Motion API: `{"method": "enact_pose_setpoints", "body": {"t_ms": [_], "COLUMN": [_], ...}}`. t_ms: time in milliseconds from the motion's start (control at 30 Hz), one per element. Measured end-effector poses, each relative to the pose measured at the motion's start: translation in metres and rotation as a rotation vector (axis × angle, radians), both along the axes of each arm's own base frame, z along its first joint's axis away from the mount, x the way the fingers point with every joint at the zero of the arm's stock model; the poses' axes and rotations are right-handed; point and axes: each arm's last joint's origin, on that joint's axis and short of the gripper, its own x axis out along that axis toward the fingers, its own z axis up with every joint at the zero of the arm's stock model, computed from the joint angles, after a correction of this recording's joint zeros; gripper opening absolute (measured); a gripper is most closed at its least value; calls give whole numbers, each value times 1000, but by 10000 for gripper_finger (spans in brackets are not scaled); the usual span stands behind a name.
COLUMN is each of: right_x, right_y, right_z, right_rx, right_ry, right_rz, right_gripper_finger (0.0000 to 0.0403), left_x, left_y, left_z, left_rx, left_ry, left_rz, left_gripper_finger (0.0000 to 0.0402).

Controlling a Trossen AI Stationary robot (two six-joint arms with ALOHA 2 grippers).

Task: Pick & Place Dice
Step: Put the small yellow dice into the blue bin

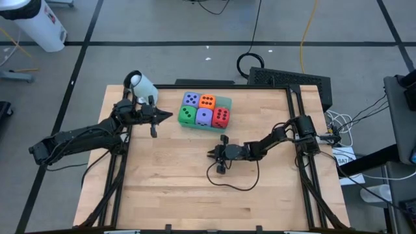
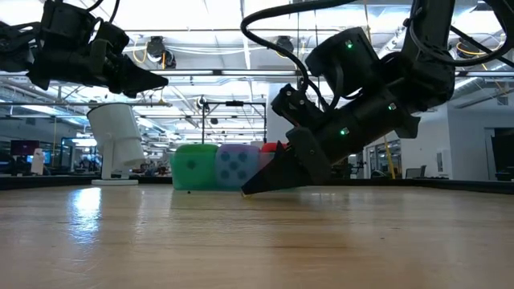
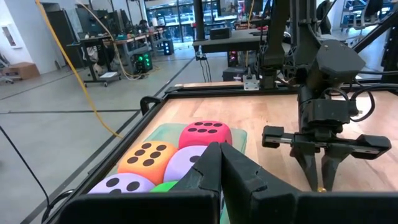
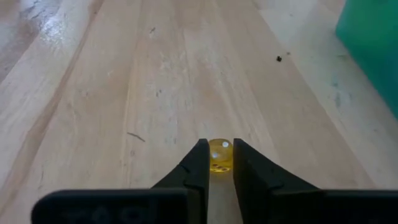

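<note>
Five soft dice sit packed in a teal tray (image 1: pixel 225 101) at the far middle of the table: purple (image 1: pixel 191 99), orange (image 1: pixel 207 101), green (image 1: pixel 187 115), purple (image 1: pixel 204 116) and red (image 1: pixel 220 116). A tiny translucent yellow die (image 4: pixel 220 155) lies on the bare wood near the table's middle. My right gripper (image 1: pixel 210 154) is low on the table, shut on that die. My left gripper (image 1: pixel 170 116) hovers level, just left of the tray, shut and holding nothing (image 3: pixel 221 155). My right gripper pinches the small yellow die by two opposite faces (image 4: pixel 213 157) between its two fingertips. The fingers (image 2: pixel 265 181) come from the table's right side, slanting down toward the wood. The die sits on the table top between them.
A white cylindrical object (image 1: pixel 140 83) stands at the far left corner. A dark cable (image 1: pixel 231 179) from my right arm loops over the table toward the near side. Bare wood lies left of and in front of my right gripper.
</note>
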Motion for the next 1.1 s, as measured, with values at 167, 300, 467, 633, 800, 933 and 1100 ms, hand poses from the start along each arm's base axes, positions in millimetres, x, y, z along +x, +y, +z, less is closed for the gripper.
{"method": "enact_pose_setpoints", "body": {"t_ms": [167,300,467,633,800,933,1100], "right_x": [1,-1,-17,-40,-52,-54,-48], "right_y": [-3,-12,-54,-120,-169,-190,-200], "right_z": [10,52,107,131,117,92,67], "right_rx": [-23,-74,-171,-194,-113,-77,-54], "right_ry": [-28,-112,-145,-110,-67,-6,21], "right_rz": [18,33,-53,-255,-318,-349,-390], "right_gripper_finger": [41,42,44,44,45,50,98], "left_x": [0,0,0,0,0,0,0], "left_y": [0,0,0,0,0,0,0], "left_z": [0,0,0,0,0,0,0], "left_rx": [0,3,15,14,18,22,22], "left_ry": [0,0,3,3,4,3,4], "left_rz": [0,0,-1,-1,-1,-2,-1], "left_gripper_finger": [5,5,5,5,5,5,5]}}
